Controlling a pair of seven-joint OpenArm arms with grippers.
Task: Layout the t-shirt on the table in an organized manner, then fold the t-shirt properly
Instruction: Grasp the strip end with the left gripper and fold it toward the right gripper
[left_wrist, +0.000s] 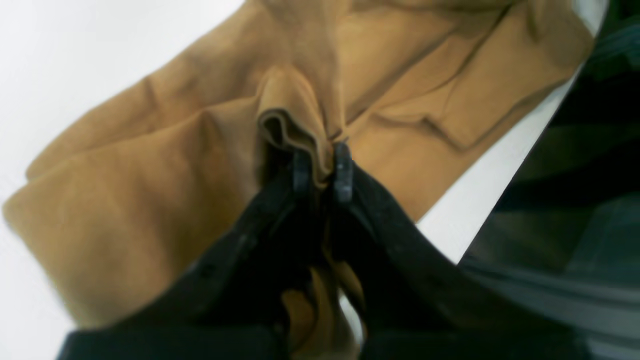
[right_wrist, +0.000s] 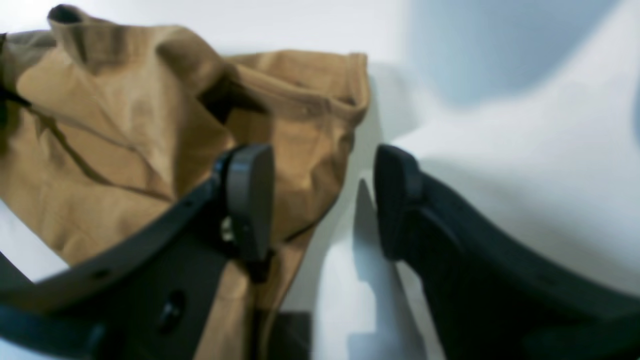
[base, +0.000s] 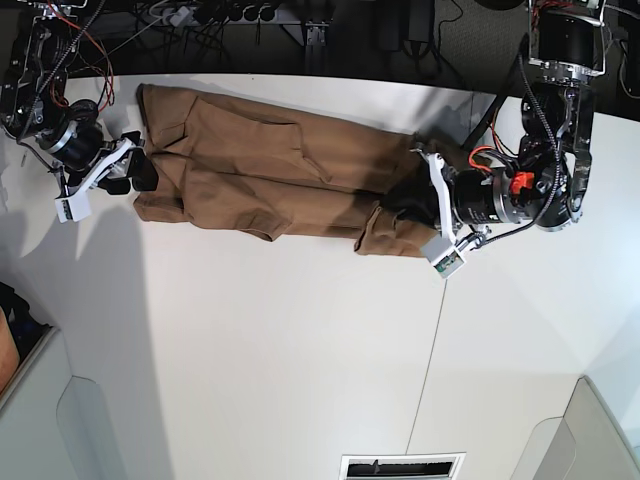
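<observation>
The tan t-shirt (base: 270, 165) lies stretched in a long rumpled band across the far part of the white table (base: 300, 340). My left gripper (left_wrist: 323, 172) is shut on a bunched fold of the t-shirt (left_wrist: 165, 165) at its right end in the base view (base: 412, 200). My right gripper (right_wrist: 325, 200) is open at the shirt's left end (base: 138, 172). One of its fingers (right_wrist: 250, 200) is over the t-shirt (right_wrist: 125, 140) and the other is over bare table (right_wrist: 500, 125).
A thin dark seam (base: 432, 330) runs across the table toward the front. Dark equipment and cables (base: 300, 25) line the far edge. A vent-like slot (base: 400, 466) sits at the front edge. The table's edge and dark floor (left_wrist: 575, 200) show in the left wrist view.
</observation>
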